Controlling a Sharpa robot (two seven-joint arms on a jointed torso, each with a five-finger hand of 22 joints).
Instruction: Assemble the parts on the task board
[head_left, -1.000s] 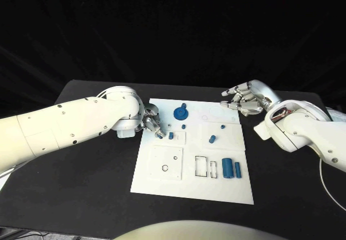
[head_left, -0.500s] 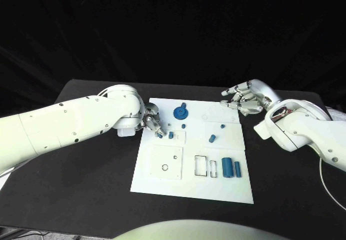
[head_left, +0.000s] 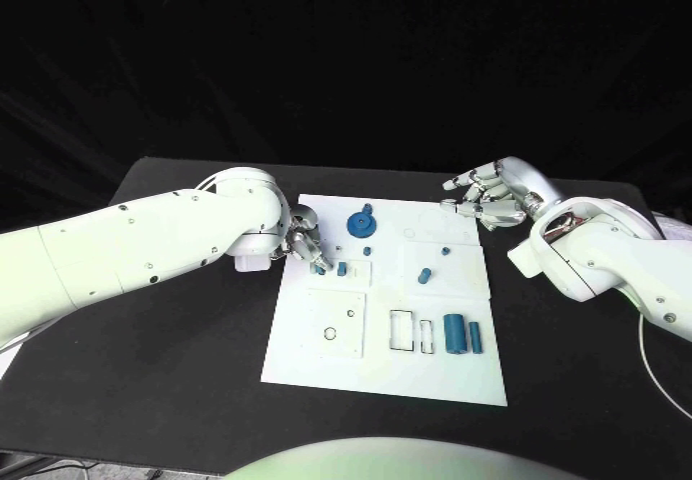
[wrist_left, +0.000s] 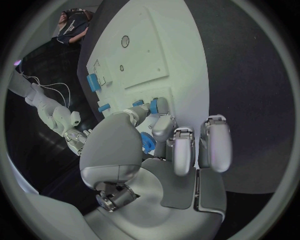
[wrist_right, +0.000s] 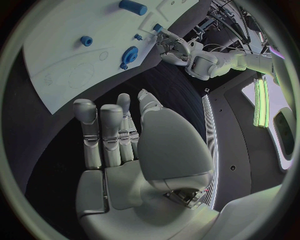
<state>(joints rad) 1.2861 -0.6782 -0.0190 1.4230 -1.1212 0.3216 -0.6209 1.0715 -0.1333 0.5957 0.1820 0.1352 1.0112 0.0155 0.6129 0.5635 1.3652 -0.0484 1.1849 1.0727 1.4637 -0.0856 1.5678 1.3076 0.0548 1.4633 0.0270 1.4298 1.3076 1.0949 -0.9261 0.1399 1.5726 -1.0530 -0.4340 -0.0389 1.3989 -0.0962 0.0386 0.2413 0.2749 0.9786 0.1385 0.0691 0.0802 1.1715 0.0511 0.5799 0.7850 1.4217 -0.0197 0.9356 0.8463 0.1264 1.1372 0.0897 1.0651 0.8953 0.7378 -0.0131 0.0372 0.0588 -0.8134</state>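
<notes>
White task board (head_left: 335, 350) lying flat in the middle of the black bench (head_left: 159, 340), long side running away from the robot. Left hand (head_left: 304, 245) at the board's left edge, near its far end, fingers curled downward. In the left wrist view the thumb and a finger close on a small blue peg (wrist_left: 154, 105), its tip at the board surface; the second blue piece (wrist_left: 146, 142) in view is the gear, lying clear of the hand. A short blue peg (head_left: 342, 269) stands just beside the left fingertips, inside a square outline on the board.

Blue gear (head_left: 361, 224) at the far end of the board, with a small blue knob touching its far rim. A small blue stud (head_left: 368, 251) near the gear on its near side. Another small blue stud (head_left: 444, 252) towards the right edge. An oblong blue piece (head_left: 424, 276) tilted near the middle of the board. Two blue cylinders (head_left: 462, 335) side by side near the right edge, beside two rectangular outlines (head_left: 411, 333). A raised square plate (head_left: 335, 325) with a round hole on the near left part.

Right hand (head_left: 493, 198) above the board's far right corner, apart from it, fingers loosely curled and holding nothing.
</notes>
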